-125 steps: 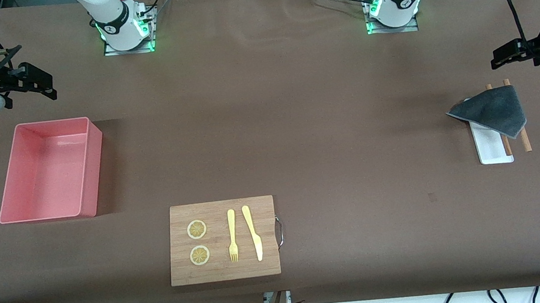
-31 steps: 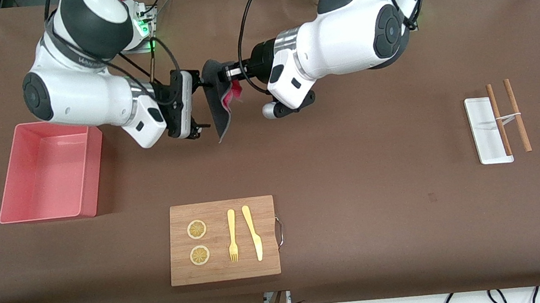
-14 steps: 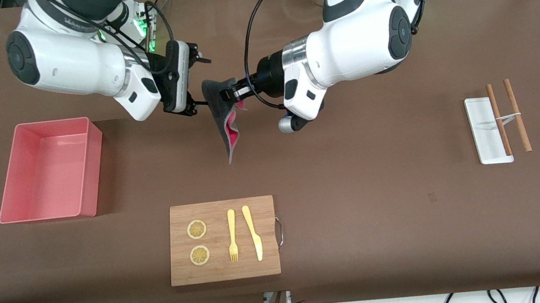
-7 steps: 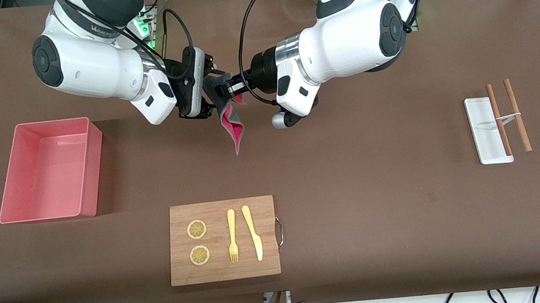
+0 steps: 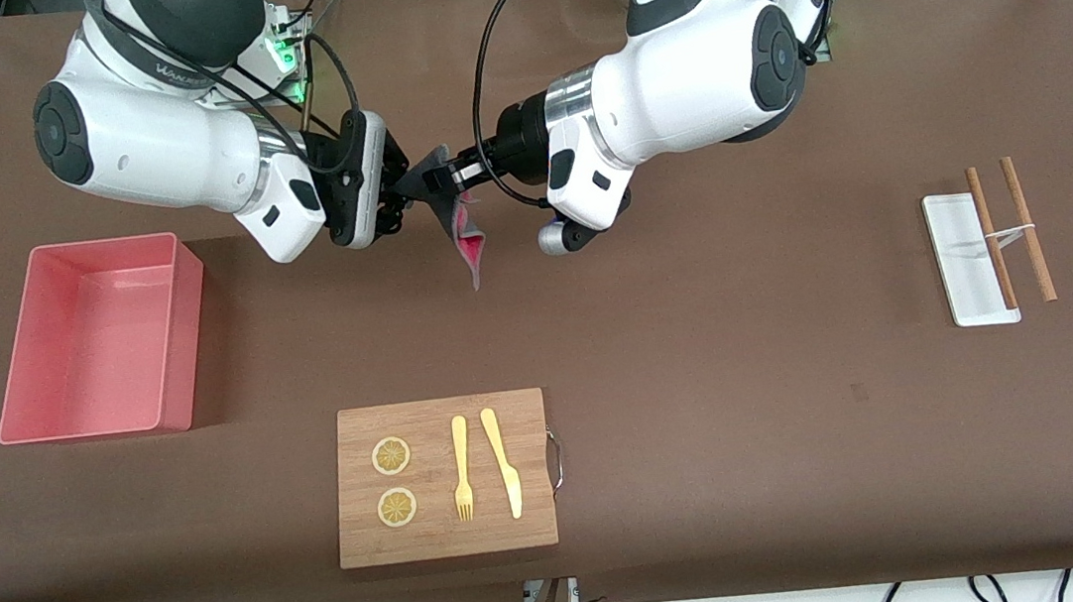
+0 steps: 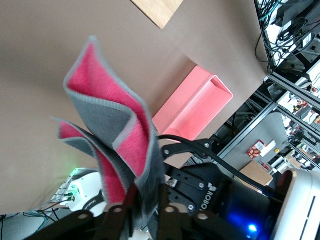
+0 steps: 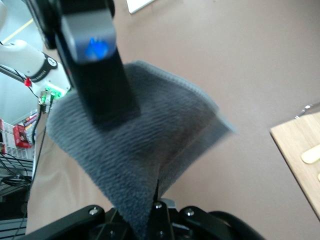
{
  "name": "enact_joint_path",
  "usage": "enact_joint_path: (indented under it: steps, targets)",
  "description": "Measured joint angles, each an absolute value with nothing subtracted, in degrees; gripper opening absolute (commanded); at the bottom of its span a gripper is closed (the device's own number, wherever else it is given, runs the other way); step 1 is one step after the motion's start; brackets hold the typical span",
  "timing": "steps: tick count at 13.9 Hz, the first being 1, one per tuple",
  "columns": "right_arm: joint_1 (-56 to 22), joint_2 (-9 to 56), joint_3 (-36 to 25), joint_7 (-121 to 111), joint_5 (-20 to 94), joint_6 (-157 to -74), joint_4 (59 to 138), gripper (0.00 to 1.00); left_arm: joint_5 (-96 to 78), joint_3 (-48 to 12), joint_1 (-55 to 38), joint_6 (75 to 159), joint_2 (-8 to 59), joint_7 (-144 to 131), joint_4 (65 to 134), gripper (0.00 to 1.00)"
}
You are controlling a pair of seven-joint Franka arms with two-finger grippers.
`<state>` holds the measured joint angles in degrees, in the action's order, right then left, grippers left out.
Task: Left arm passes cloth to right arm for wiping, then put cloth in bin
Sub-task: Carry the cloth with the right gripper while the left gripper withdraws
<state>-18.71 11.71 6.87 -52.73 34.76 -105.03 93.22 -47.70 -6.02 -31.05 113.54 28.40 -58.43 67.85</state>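
Observation:
The cloth [image 5: 467, 240], grey with a pink inner face, hangs in the air over the bare table between both grippers. My left gripper [image 5: 455, 174] is starting to open on its upper edge. My right gripper [image 5: 399, 195] is shut on a grey corner that stretches toward it. In the left wrist view the cloth [image 6: 115, 120] runs down between my left gripper's [image 6: 147, 190] fingers. In the right wrist view the cloth [image 7: 140, 130] ends in my right gripper [image 7: 146, 210]. The pink bin [image 5: 185, 348] stands empty toward the right arm's end of the table and also shows in the left wrist view [image 6: 200, 100].
A wooden cutting board [image 5: 530, 506] with two lemon slices, a yellow fork and a yellow knife lies nearer the front camera than the grippers. A small rack with a white base and two wooden bars [image 5: 1028, 229] lies toward the left arm's end.
My right gripper has closed on the cloth's grey corner and drawn back a little toward its own end, pulling the corner taut. My left gripper is starting to open on the cloth.

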Motion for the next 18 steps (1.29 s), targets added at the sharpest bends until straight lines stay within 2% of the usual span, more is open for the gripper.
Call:
enact_joint_path:
  steps: [4,10,15,18]
  targets:
    - [-17.7,10.5,6.6,-52.7,32.6,-103.7,93.1,0.00,-38.6,-5.5,-30.6,110.3,26.3,-59.0,67.7,1.00]
    - [-9.2,9.2,5.8,-50.5,28.0,-92.9,93.1,0.00,-14.1,-4.4,-19.5,87.7,22.3,-59.1,67.7,1.00]
    - [-8.0,8.4,4.4,-38.6,13.0,-89.5,93.7,0.00,-4.5,-4.2,-9.7,85.4,22.2,-49.6,68.0,1.00]
    - [-7.2,8.6,4.1,-29.0,6.6,-89.8,97.2,0.00,-2.5,-4.1,-3.8,85.4,22.2,-39.1,68.5,1.00]
